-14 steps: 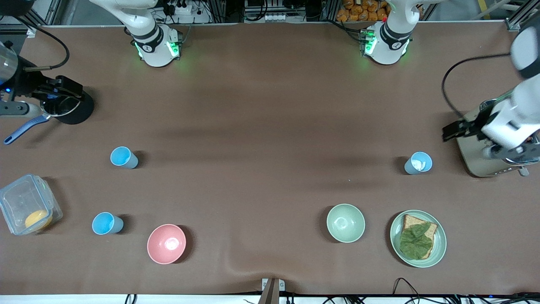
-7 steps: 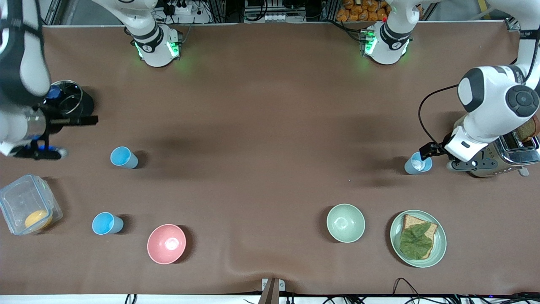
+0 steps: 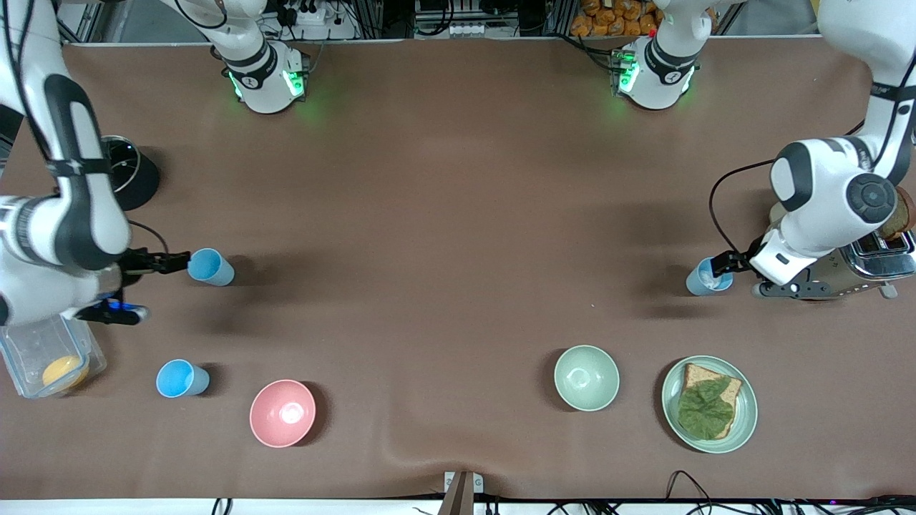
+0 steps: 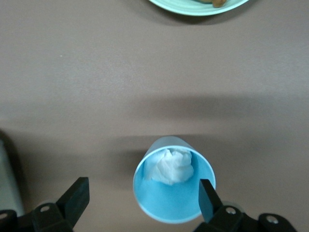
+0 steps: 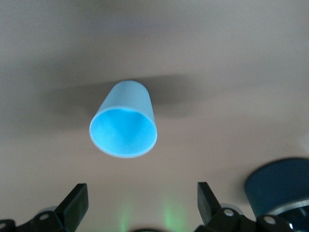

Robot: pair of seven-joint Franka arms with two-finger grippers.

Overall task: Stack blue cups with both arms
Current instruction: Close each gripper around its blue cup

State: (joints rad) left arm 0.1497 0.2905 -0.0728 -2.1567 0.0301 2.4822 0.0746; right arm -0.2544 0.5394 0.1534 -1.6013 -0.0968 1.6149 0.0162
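Fingers of the left gripper (image 4: 140, 200) are spread wide on either side of a pale blue cup (image 3: 708, 277) with something white wadded inside, standing beside the toaster (image 3: 869, 257); nothing is gripped. Right gripper (image 5: 140, 205), equally spread, sits just short of a sky-blue cup (image 3: 210, 267) at the right arm's end of the worktop (image 3: 444, 214). No stacking has begun. Another sky-blue cup (image 3: 181, 378) waits near the pink bowl (image 3: 282, 413). Neither finger of the right gripper touches a cup; whether any finger of the left one does cannot be made out.

A brown cloth-covered table (image 3: 444, 214) fills the frame, faintly wrinkled at its lower edge. Along the top edge stand metal framing, cables and orange packets (image 3: 608, 18).
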